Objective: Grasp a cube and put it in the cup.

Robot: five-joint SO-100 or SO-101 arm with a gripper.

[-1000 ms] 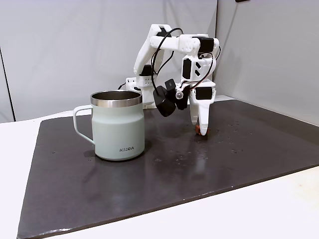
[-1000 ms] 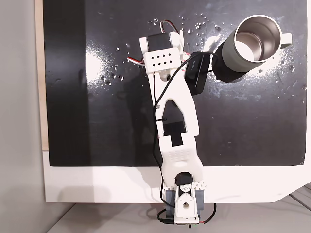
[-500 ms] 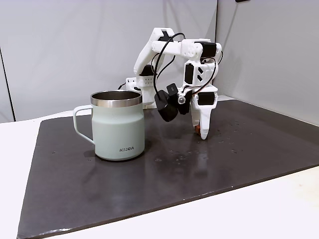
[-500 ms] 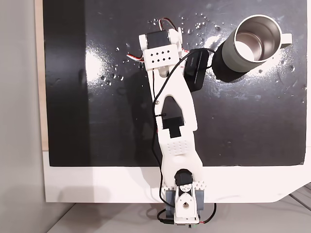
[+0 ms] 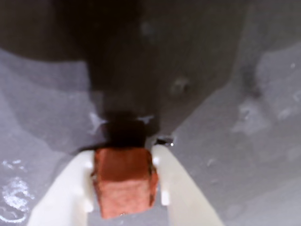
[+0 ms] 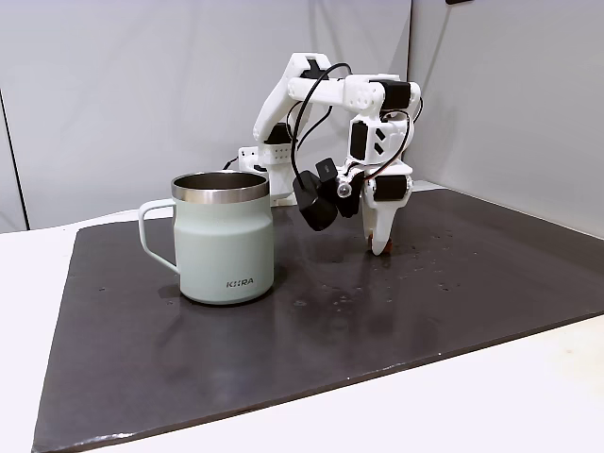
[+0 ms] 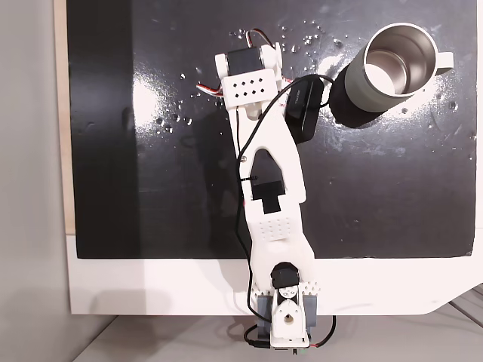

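Observation:
In the wrist view the cube (image 5: pixel 123 186), a small reddish-brown block, sits clamped between the two white fingers of my gripper (image 5: pixel 123 153), just above the dark mat. From the side, in a fixed view, my gripper (image 6: pixel 380 249) points straight down with its tips close over the mat, to the right of the cup (image 6: pixel 226 247). The cup is a pale grey-green mug with a steel rim, standing upright with its handle to the left. From above, in a fixed view, the cup (image 7: pixel 366 92) stands at the top right, and the arm's wrist (image 7: pixel 249 79) covers the gripper.
A dark glossy mat (image 6: pixel 377 321) covers most of the white table (image 6: pixel 528 396) and carries small specks and droplets near the gripper. The black wrist camera (image 6: pixel 314 200) hangs between the cup and the gripper. Grey walls stand behind the arm's base (image 7: pixel 283 317).
The fingers have drawn together on the cube, and the wrist has come down slightly toward the mat. The cup has not moved.

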